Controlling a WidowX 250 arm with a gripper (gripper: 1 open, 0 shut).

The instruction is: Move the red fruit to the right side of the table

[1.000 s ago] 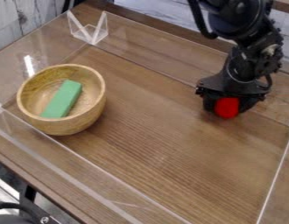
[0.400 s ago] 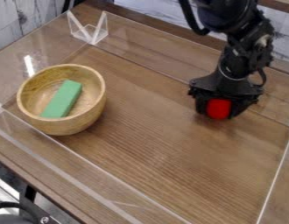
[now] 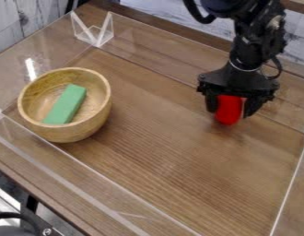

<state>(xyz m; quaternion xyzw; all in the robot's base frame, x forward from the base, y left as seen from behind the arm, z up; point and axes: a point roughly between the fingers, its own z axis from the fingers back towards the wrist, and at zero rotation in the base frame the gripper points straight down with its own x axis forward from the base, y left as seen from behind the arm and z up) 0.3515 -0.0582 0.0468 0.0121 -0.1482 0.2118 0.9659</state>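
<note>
A brown surface with wood grain fills almost all of the view, and the light on it is soft and even. Clear acrylic walls [image 3: 142,207] stand along its edges and give pale reflections. At the far left corner two clear panels [image 3: 93,30] meet in a small V shape. Beyond the near edge, at the bottom left, I see a dark area [image 3: 13,217] that I cannot identify.

One fixed high oblique view across the table [image 3: 155,175], near corner foreground, arm [image 3: 255,41] far right
</note>
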